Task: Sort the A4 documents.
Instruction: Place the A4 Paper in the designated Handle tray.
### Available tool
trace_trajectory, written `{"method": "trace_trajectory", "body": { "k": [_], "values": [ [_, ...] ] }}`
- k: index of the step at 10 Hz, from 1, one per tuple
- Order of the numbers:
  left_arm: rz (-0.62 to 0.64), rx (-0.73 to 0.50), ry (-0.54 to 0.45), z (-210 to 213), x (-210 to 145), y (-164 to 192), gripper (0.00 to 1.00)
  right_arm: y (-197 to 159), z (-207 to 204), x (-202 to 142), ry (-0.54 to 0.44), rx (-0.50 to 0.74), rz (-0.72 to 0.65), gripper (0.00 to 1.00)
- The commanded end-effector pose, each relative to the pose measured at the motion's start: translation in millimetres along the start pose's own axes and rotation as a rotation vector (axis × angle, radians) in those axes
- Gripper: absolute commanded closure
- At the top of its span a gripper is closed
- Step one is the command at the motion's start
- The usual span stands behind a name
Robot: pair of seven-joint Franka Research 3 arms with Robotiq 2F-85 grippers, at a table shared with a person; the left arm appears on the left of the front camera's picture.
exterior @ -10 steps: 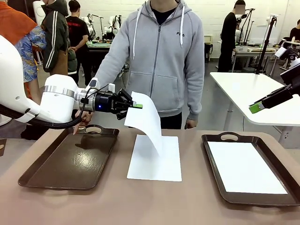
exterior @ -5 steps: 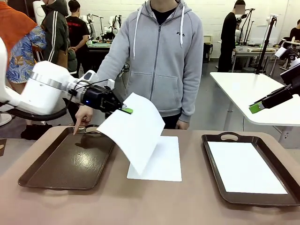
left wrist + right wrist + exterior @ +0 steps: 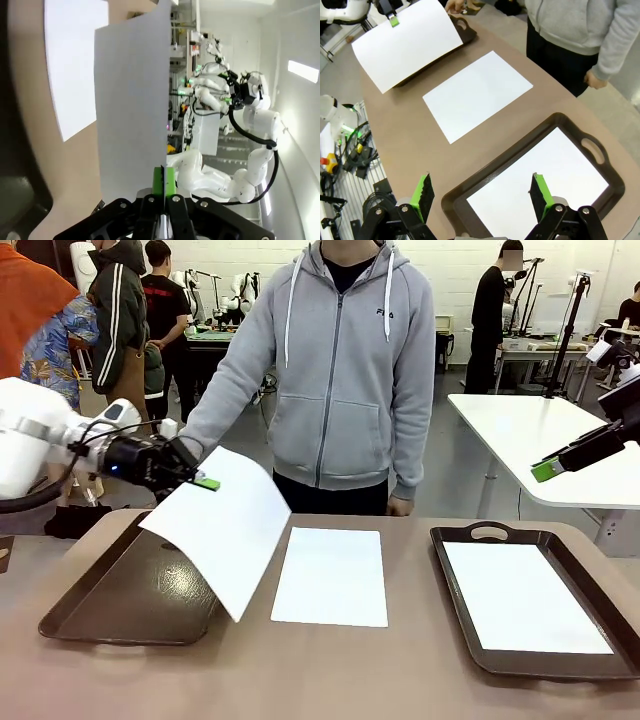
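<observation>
My left gripper [image 3: 205,482] is shut on the top edge of one white A4 sheet [image 3: 220,530], which hangs curved over the right part of the dark brown left tray [image 3: 100,605]. In the left wrist view its green pads [image 3: 164,181] pinch the same sheet [image 3: 132,100]. More A4 documents [image 3: 330,575] lie flat on the table between the trays. Another sheet [image 3: 520,595] lies in the right tray [image 3: 452,570]. My right gripper [image 3: 545,470] hovers open, high above the right tray [image 3: 560,120], its fingers [image 3: 425,192] wide apart with nothing between them.
A person in a grey hoodie [image 3: 340,370] stands at the far edge, one hand [image 3: 454,5] by the left tray's handle and the other hand [image 3: 595,80] hanging near the table edge. A white table [image 3: 530,430] stands behind on the right.
My left gripper has carried the sheet leftward, from above the middle pile to above the left tray. The right arm has not moved.
</observation>
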State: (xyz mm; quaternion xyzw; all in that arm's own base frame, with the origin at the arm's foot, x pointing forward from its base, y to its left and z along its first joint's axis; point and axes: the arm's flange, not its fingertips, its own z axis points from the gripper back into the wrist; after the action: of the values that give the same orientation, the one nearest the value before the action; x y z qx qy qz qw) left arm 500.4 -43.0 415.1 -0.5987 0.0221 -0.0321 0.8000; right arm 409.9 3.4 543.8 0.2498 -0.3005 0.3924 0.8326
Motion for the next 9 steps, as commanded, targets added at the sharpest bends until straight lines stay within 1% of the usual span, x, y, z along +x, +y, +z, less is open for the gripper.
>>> {"method": "trace_trajectory", "body": {
  "k": [1, 2, 3, 4, 6, 7, 9],
  "values": [
    [-0.008, 0.007, -0.077, 11.8, -16.0, 10.9, 0.99, -0.4, -0.7, -0.1, -0.004, 0.005, 0.000, 0.00],
    [-0.017, 0.017, -0.083, 20.8, -17.9, 20.8, 0.99, -0.4, -0.7, -0.1, -0.004, 0.005, 0.000, 0.00],
    [-0.052, 0.025, -0.082, 26.7, -16.9, 28.9, 0.99, -0.4, -0.7, -0.1, -0.004, 0.005, 0.000, 0.00],
    [-0.066, 0.049, -0.070, 31.2, -14.3, 37.6, 0.99, -0.4, -0.7, -0.1, -0.004, 0.005, 0.000, 0.00],
    [-0.083, 0.061, -0.077, 38.7, -4.2, 50.7, 0.99, -0.4, -0.7, -0.1, -0.004, 0.005, 0.000, 0.00],
    [-0.089, 0.056, -0.070, 39.0, 1.6, 53.5, 0.99, -0.4, -0.7, -0.1, -0.004, 0.005, 0.000, 0.00],
    [-0.066, 0.089, -0.076, 46.7, 11.2, 62.7, 0.99, -0.4, -0.7, -0.1, -0.004, 0.005, 0.000, 0.00]
  ]
}}
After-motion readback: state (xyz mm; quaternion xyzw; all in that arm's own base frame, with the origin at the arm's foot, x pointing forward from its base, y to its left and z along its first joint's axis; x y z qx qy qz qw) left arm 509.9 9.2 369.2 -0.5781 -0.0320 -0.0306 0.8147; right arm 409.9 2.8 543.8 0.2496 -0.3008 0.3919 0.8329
